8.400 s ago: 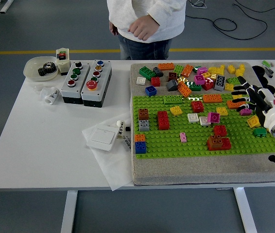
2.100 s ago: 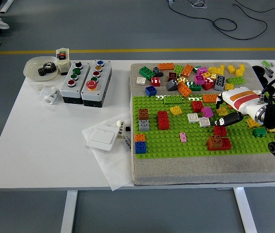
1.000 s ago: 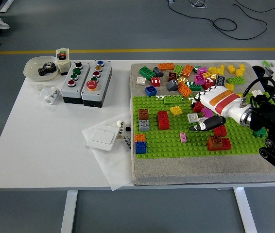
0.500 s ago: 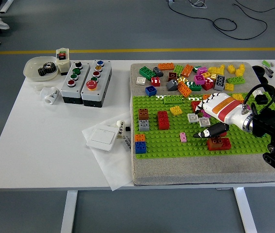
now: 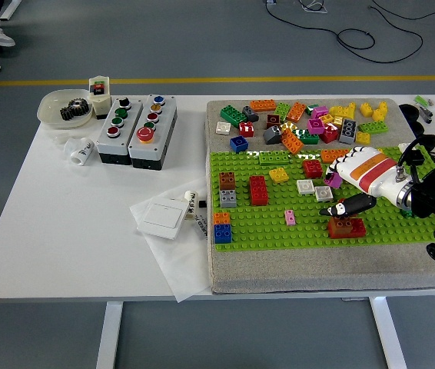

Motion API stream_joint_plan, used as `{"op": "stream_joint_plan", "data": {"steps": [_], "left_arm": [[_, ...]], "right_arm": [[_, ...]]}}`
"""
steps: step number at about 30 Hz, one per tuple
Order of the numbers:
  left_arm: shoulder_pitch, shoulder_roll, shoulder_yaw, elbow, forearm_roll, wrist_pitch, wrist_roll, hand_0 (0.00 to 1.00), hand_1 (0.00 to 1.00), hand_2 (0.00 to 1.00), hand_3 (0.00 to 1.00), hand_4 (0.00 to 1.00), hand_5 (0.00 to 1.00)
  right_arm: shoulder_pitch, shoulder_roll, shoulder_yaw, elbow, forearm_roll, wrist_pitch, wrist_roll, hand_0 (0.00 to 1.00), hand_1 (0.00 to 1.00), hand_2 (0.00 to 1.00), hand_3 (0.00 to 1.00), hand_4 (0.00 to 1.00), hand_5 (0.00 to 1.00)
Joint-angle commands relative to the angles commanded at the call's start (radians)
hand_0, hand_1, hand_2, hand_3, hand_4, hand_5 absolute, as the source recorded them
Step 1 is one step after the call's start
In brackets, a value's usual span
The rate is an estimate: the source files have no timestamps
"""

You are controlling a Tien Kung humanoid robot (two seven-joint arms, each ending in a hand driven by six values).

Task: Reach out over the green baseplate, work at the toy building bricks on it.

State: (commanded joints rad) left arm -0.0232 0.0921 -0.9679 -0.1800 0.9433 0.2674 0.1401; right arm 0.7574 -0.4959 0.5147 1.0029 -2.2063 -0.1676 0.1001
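The green baseplate (image 5: 279, 223) lies on a grey mat (image 5: 317, 278) on the right half of the table. Standing on it are a red brick (image 5: 257, 190), a brown-on-grey stack (image 5: 227, 190), an orange-on-blue stack (image 5: 222, 228), a small pink brick (image 5: 290, 217) and a red-brown block (image 5: 346, 227). My right hand (image 5: 344, 196), white with orange stripes, hovers low over the plate's right part, just above the red-brown block and beside a magenta brick (image 5: 333, 181). It holds nothing. Loose bricks (image 5: 302, 119) lie in a pile behind the plate.
Two grey button boxes (image 5: 137, 129) and a bowl with gears (image 5: 65, 108) stand at the back left. A white switch plate (image 5: 164, 217) rests on paper just left of the mat. Small dark items (image 5: 425, 108) sit at the table's far right.
The right hand reached left toward the plate's middle, then drew back right and now sits over the red-brown block. The person at the far side has left.
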Motion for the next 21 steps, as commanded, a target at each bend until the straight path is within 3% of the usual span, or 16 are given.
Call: {"op": "stream_joint_plan", "data": {"steps": [16, 17, 21], "left_arm": [[0.002, 0.000, -0.004, 0.000, 0.003, -0.001, 0.000, 0.761, 0.787, 0.837, 0.713, 0.775, 0.673], [0.002, 0.001, -0.004, 0.000, 0.003, -0.001, 0.000, 0.761, 0.788, 0.837, 0.715, 0.775, 0.672], [0.001, 0.001, 0.000, 0.000, 0.000, -0.001, 0.000, 0.761, 0.788, 0.837, 0.715, 0.775, 0.672]], "right_arm": [[-0.013, -0.039, 0.057, 0.005, 0.000, 0.021, -0.007, 0.791, 0.700, 0.744, 0.672, 0.998, 0.884], [-0.013, -0.042, 0.064, 0.007, 0.028, 0.020, -0.010, 0.684, 0.650, 0.717, 0.653, 0.998, 0.829], [-0.014, -0.039, 0.065, -0.007, 0.147, -0.009, -0.043, 0.684, 0.650, 0.717, 0.653, 0.998, 0.829]]}}
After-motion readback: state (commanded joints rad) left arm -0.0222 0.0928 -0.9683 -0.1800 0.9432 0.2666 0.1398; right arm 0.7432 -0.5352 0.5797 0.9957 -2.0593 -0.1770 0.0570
